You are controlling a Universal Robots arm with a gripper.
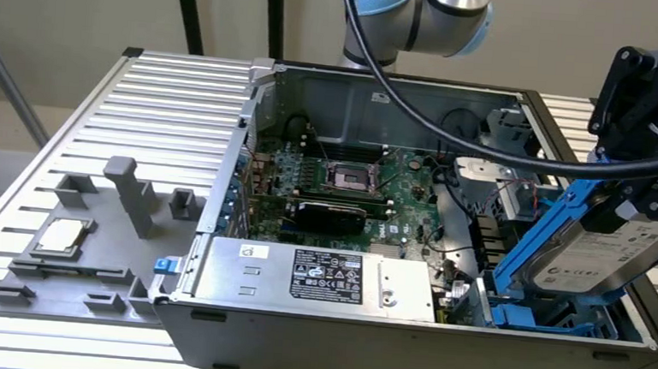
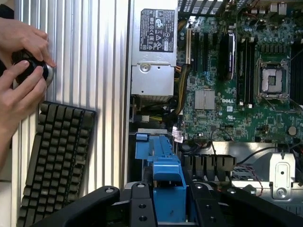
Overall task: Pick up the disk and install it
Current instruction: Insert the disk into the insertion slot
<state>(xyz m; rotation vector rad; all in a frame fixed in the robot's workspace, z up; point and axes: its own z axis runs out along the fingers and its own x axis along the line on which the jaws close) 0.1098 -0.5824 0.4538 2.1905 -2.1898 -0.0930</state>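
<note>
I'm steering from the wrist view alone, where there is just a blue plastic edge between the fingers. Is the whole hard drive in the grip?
Observer: Yes. In the exterior view the gripper is shut on the disk, a flat silver-grey metal drive with a white label in a bright blue plastic carrier.
Operator: Is it level?
Observer: No. It is tilted, with its lower end at the blue plastic bay in the corner of the open grey metal computer case, on the exterior view's right. I cannot tell whether they touch.
</note>
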